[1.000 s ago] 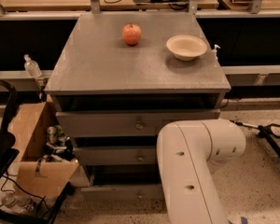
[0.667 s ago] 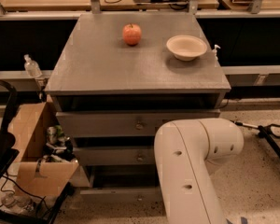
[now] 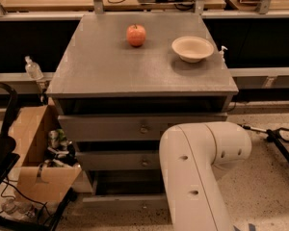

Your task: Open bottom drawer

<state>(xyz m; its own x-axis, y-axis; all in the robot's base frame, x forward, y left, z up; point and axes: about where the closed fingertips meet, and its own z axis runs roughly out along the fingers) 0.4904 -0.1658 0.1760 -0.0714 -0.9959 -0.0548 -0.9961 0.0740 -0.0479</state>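
1. I see the arm as one thick white link. It comes up from the lower frame edge and bends right at a rounded elbow in front of the cabinet.
2. The arm covers the right ends of the middle drawer and bottom drawer.
3. Gripper: out of view, somewhere past the visible link. I can't tell whether it is spread, pressed together or pinching anything.
4. The bottom drawer is the lowest grey front, just above the floor and left of the arm. A dark gap sits above it. I can't make out its knob, and I can't tell how far out it sits.
5. The top drawer and middle drawer each show a small centre knob.
6. On the cabinet top, the apple stands at rear centre. The bowl is upright to its right, apart from it, and I see its pale inside and front outer wall.
7. An open cardboard box sits on the floor to the left, against the cabinet side. It holds jumbled clutter that I can't identify.
8. A clear bottle stands on the ledge to the left.
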